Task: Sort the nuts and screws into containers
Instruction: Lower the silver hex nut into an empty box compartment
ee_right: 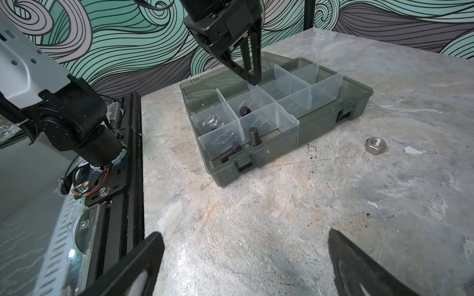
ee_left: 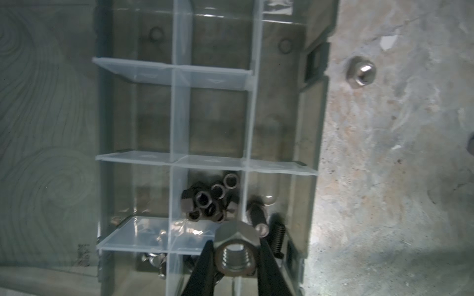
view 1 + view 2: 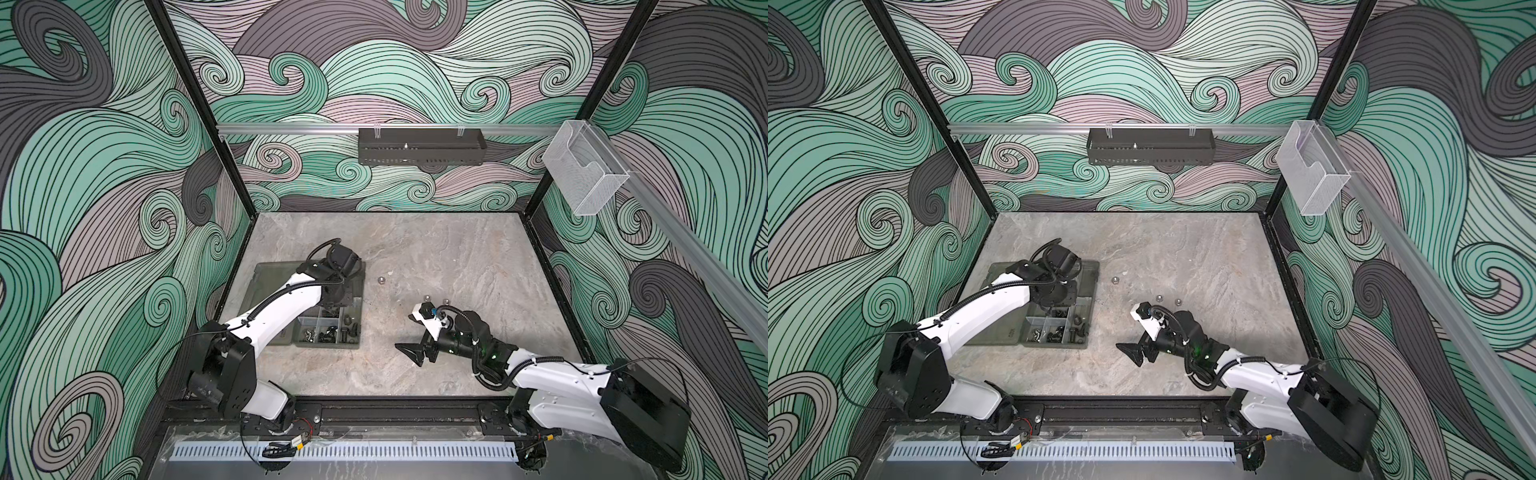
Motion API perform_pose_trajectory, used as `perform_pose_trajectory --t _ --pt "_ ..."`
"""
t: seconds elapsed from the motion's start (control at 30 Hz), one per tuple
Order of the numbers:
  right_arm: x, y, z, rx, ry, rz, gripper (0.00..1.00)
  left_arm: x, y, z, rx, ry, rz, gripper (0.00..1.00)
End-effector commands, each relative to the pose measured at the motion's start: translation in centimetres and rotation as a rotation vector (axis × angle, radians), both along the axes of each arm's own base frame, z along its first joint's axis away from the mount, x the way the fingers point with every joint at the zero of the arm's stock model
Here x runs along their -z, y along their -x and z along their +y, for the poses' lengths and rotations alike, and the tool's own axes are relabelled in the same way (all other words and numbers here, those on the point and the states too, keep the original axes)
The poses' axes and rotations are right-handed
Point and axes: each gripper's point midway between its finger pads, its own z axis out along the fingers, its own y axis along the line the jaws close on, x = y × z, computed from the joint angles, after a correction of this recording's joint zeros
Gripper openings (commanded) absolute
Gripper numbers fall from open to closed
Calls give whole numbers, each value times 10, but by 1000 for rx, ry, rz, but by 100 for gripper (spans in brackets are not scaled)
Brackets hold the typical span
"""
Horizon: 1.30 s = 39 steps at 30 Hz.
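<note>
Hovering over organizer box (image 1: 320, 123), by divider (image 2: 246, 194) between black nuts (image 2: 207, 200) and screws (image 2: 278, 232). Spread wide, idle above table (image 1: 256, 205): right gripper (image 1: 245, 233). Clamped in left gripper (image 2: 234, 247): silver hex nut (image 2: 237, 234). Risk on release: clipping divider, dropping among screws.

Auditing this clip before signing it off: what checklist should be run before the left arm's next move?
1. Grip of left tool on silver hex nut: ok.
2. Nut above organizer box: ok.
3. Nut lined up over black-nut compartment: cannot tell.
4. Box lid open: ok.
5. The right tool open, apart from box: ok.
6. No loose nuts on table: not ok, three lie there.
</note>
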Motion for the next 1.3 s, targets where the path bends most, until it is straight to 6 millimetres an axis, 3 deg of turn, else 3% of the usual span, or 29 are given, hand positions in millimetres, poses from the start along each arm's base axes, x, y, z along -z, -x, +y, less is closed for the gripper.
perform_pose_trajectory --t 0.0,0.13,0.23,0.57,1.27 --pt "-8 -11 3 32 -10 -79 99 -5 9 27 -45 -34 15 19" --pt "-8 -10 8 21 -28 -56 99 2 10 50 -111 -28 35 19" --pt "-8 -9 11 9 -41 -34 99 9 9 57 -135 5 45 19" --pt "-4 -9 14 -2 -36 -18 99 37 2 53 -156 53 105 19" --pt "-5 -10 12 8 -40 -31 99 74 3 67 -223 -37 185 19"
